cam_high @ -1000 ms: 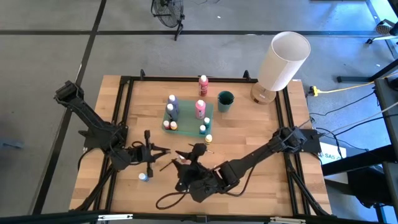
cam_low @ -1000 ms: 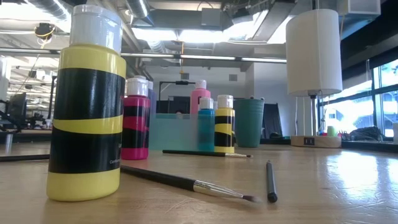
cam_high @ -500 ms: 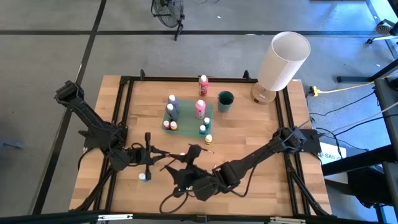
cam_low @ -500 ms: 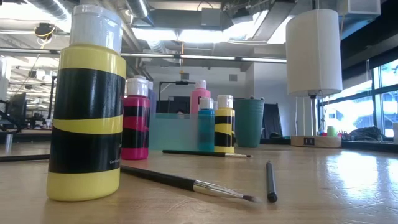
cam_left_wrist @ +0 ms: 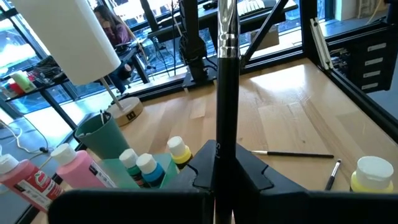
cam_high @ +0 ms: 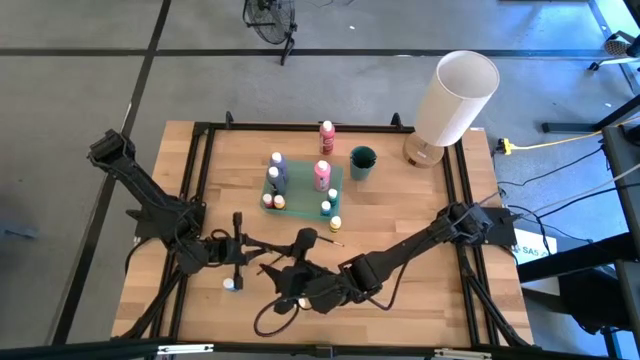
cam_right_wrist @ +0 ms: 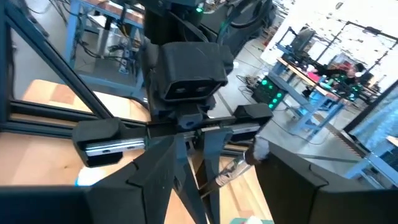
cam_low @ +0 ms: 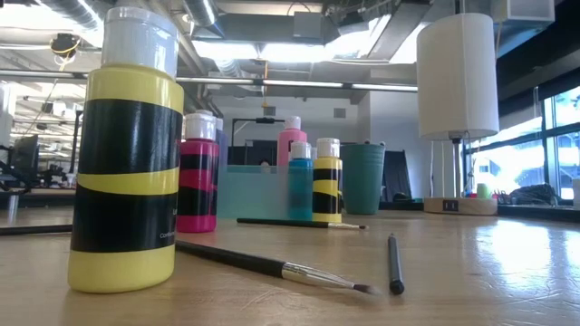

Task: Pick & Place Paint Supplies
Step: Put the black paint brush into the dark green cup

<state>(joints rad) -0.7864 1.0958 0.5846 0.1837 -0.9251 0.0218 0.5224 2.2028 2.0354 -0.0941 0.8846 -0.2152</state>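
Observation:
My left gripper [cam_high: 243, 250] is near the table's near-left part and is shut on a thin dark-handled brush [cam_left_wrist: 225, 93] with a metal ferrule. My right gripper [cam_high: 292, 268] hovers just to its right, open, and faces the left gripper [cam_right_wrist: 186, 121]. In the right wrist view the same brush's ferrule [cam_right_wrist: 232, 171] shows between my right fingers; I cannot tell whether they touch it. A yellow white-capped bottle [cam_high: 230, 285] stands beside the left gripper. Several bottles stand in the teal tray [cam_high: 300, 192]. More brushes [cam_low: 272, 265] lie flat on the table. My left gripper pinches the brush's dark handle [cam_left_wrist: 224, 146] between its two shut fingers, some way below the ferrule. The fingers come level from the table's left and lie across the brush. The brush [cam_high: 238, 225] stands upright, its ferrule up.
A big white cylinder lamp [cam_high: 455, 95] stands at the far right corner with a teal cup [cam_high: 362, 161] beside it. A pink bottle [cam_high: 327, 134] stands beyond the tray and a small yellow one [cam_high: 335, 223] just before it. Black frame rails [cam_high: 200, 170] border the table.
My right gripper has moved toward the table's left and slightly toward the near edge, closing in on the left gripper. The left gripper and its brush have kept still.

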